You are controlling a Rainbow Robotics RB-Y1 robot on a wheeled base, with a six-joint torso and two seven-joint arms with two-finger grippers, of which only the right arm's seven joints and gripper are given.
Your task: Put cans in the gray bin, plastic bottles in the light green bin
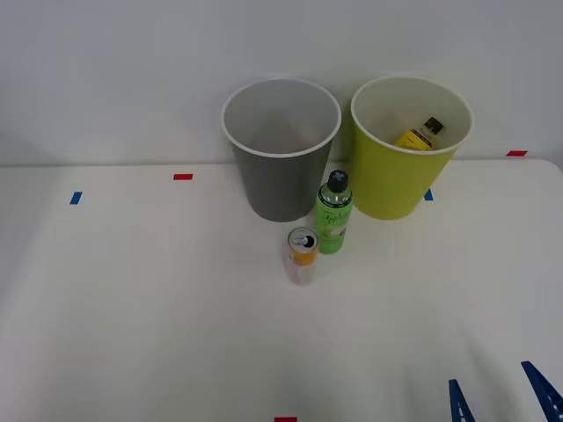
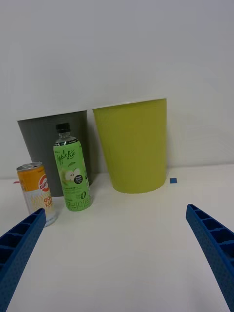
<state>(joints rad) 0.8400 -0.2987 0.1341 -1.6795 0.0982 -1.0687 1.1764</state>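
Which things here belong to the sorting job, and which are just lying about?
Job: orange can, green bottle, yellow bottle already inside the light green bin, gray bin, open right gripper.

Just lying about: red tape and blue tape marks.

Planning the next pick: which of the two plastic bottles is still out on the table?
The green-labelled bottle, standing upright in front of the two bins beside the can. The yellow-labelled bottle already lies inside the light green bin.

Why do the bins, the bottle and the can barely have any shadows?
In the front view, soft, even light leaves only faint shadows beside the gray bin and green bottle; in the right wrist view, the can and light green bin cast pale smudges at their bases.
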